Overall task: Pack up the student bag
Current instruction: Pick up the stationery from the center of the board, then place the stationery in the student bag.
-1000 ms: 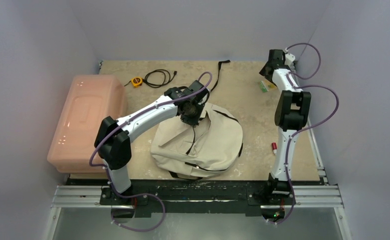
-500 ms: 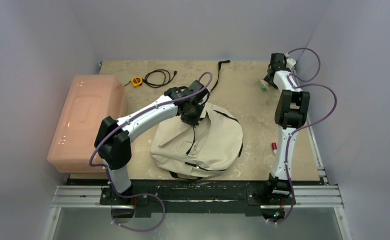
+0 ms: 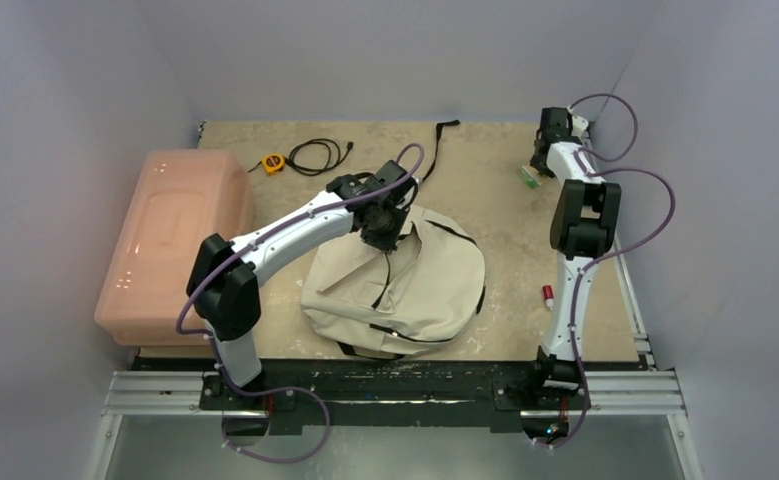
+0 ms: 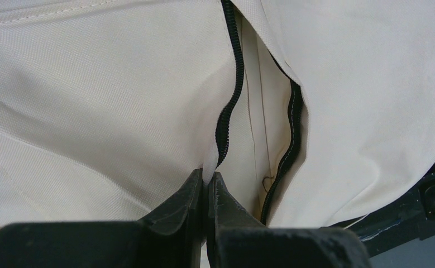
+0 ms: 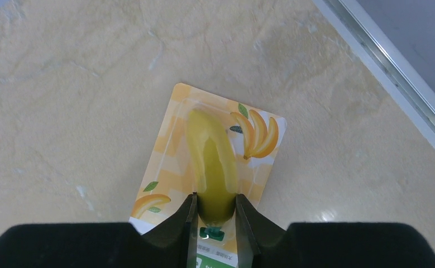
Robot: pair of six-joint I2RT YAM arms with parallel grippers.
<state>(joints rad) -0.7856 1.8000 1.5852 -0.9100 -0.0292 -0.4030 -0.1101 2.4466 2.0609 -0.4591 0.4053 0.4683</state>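
Observation:
The student bag (image 3: 415, 290), beige canvas with black zipper trim, lies in the middle of the table. My left gripper (image 3: 381, 238) is over its top edge. In the left wrist view this gripper (image 4: 207, 178) is shut on a fold of the bag's cream fabric (image 4: 92, 111) beside the open zipper (image 4: 232, 84). At the far right my right gripper (image 3: 538, 163) is down on a flat banana-printed pack (image 3: 530, 175). In the right wrist view its jaws (image 5: 215, 204) press both sides of the yellow banana-shaped bulge on the pack (image 5: 212, 151).
A large pink plastic bin (image 3: 170, 240) stands at the left. A yellow tape measure (image 3: 274, 163) and a coiled black cable (image 3: 320, 155) lie at the back. A small red item (image 3: 547, 294) sits by the right arm. The table's metal edge rail (image 5: 393, 72) runs close by the pack.
The right gripper has come down over the banana pack and closed from wide open onto its bulge. The left arm and the bag have not moved.

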